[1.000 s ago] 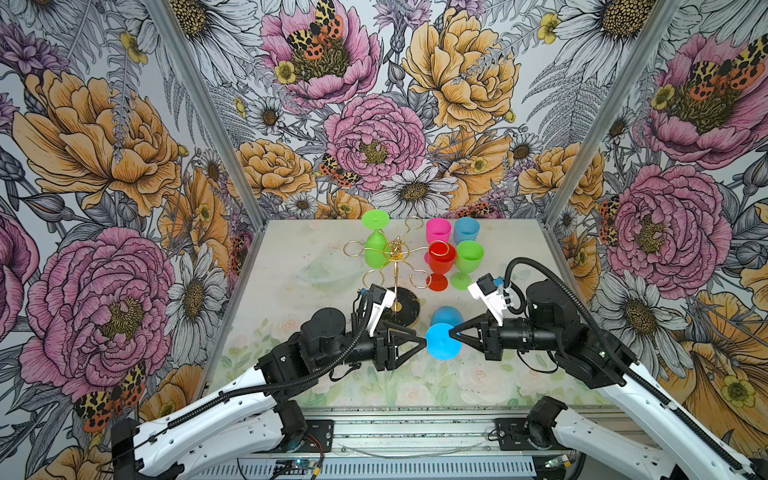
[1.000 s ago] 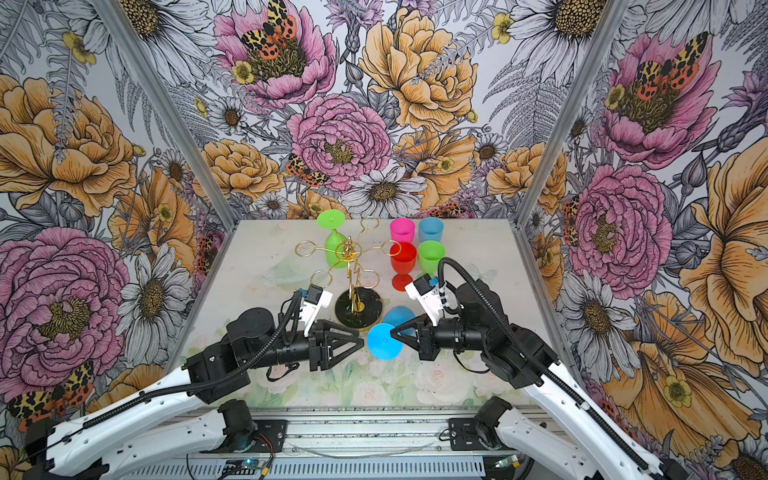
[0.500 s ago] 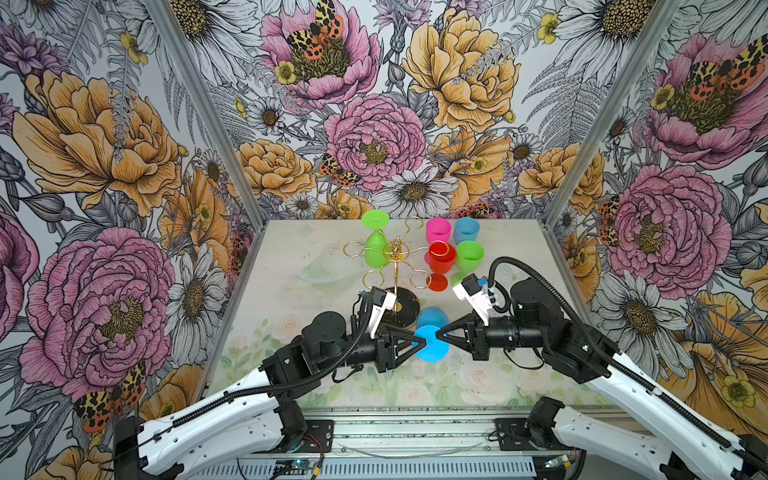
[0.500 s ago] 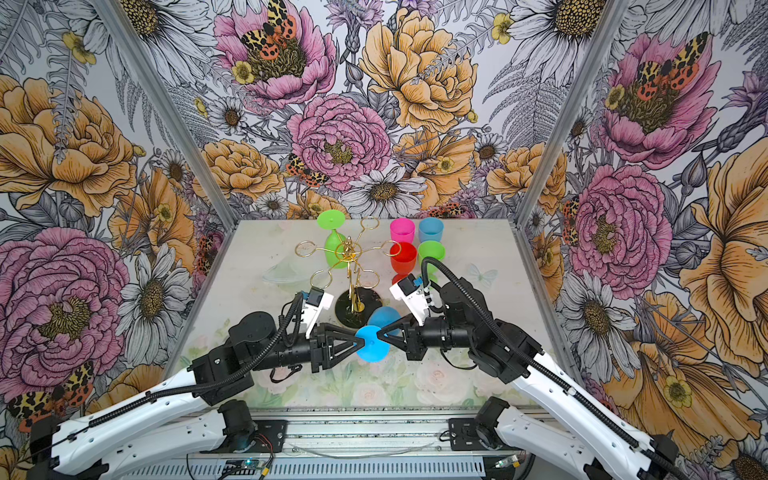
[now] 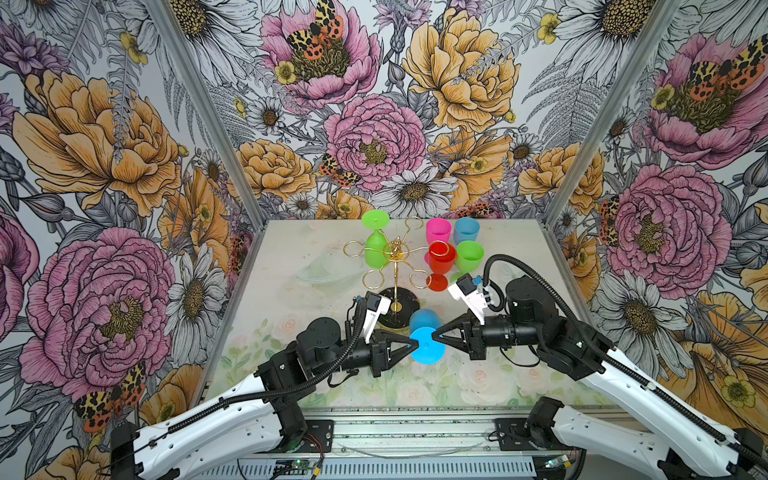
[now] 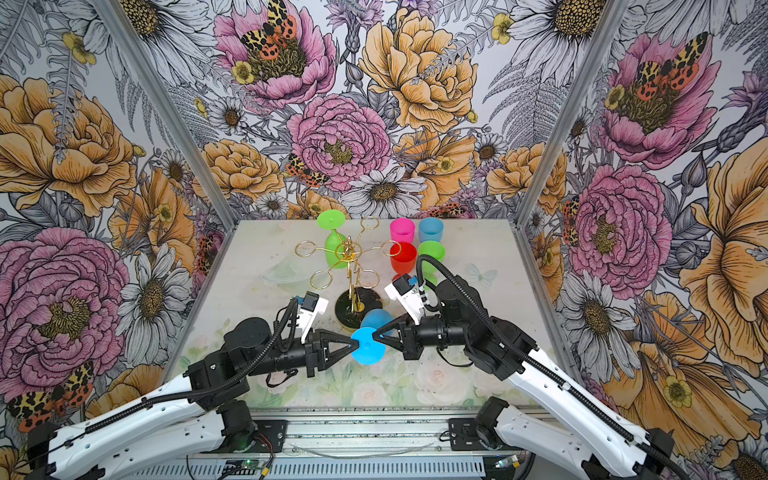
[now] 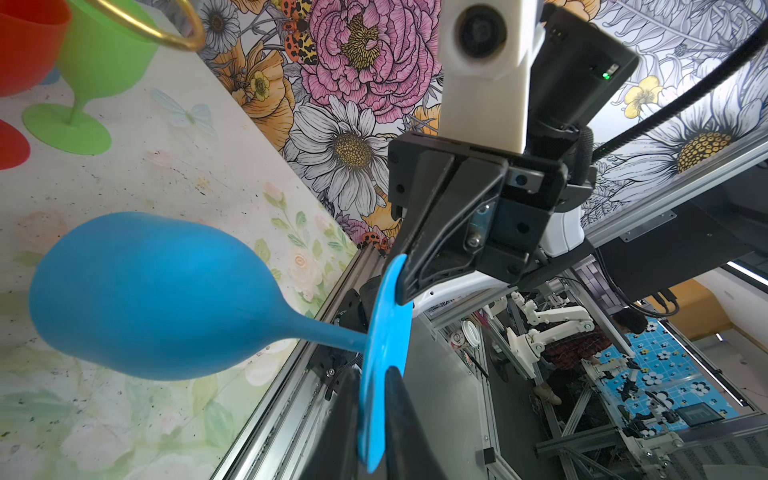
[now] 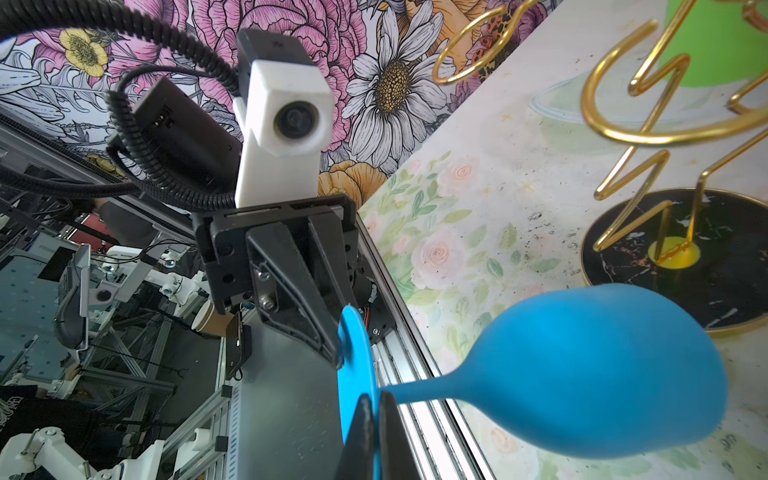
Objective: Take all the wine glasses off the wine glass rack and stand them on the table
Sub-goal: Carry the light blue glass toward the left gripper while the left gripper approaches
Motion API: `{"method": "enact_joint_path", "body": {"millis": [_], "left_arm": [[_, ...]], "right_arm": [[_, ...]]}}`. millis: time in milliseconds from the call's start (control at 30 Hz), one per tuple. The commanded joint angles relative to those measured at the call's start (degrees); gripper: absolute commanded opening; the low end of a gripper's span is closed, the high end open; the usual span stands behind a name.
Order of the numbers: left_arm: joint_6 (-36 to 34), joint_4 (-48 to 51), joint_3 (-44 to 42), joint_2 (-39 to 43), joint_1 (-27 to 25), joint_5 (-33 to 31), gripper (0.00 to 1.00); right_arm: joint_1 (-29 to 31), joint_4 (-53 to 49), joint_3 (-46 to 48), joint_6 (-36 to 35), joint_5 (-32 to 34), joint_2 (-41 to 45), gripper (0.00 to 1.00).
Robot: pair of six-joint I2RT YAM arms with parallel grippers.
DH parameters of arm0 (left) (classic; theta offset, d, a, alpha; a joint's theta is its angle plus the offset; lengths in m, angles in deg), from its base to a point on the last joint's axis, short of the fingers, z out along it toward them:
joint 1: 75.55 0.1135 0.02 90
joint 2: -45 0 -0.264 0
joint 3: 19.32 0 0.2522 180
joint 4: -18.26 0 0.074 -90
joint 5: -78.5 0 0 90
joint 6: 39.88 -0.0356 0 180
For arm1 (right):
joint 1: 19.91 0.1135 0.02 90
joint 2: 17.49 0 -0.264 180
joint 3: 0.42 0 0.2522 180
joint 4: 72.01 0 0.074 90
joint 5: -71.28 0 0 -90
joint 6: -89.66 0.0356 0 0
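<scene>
Over the floral worktop [image 5: 291, 307], off the wine glass rack [image 5: 395, 251], right gripper [image 5: 434, 333] jaws are pinching the foot of the blue wine glass [image 5: 427, 352] and left gripper jaws are closing on it; uneven pulling could drop it.

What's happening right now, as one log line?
blue wine glass: off wine glass rack, held sideways | right fingers: shut on its foot | left fingers: closing on foot's opposite edge | green glass: hangs on rack

Pink goblet [image 5: 438, 231], blue goblet [image 5: 466, 230], red goblet [image 5: 441, 259], green goblet [image 5: 469, 256] upright, clustered.
</scene>
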Motion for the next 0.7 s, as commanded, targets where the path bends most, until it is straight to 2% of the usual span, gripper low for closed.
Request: {"method": "enact_joint_path", "body": {"millis": [0, 133, 367, 533, 667], "left_arm": [[0.38, -3.43, 0.06, 1.06, -0.93, 4.68, 0.09], [0.31, -3.68, -0.22, 1.31, -0.94, 4.61, 0.05], [0.24, -3.64, -0.49, 1.48, -0.96, 5.34, 0.0], [0.12, -2.19, -0.74, 2.11, -1.0, 7.52, 0.0], [-2.89, 2.06, -0.07, 2.91, -1.02, 8.83, 0.0]], "right_arm": [[-0.29, 1.99, -1.28, 0.33, 4.54, -1.09, 0.0], [-0.3, 1.93, -1.02, 0.4, 4.43, -1.08, 0.0], [-0.52, 1.59, -0.75, 0.66, 5.7, -0.07, 0.33], [-1.55, 0.75, -0.5, 1.53, 6.82, 2.84, 0.44], [-4.08, -1.78, 0.43, 2.76, 10.97, 4.83, 0.56]]}}
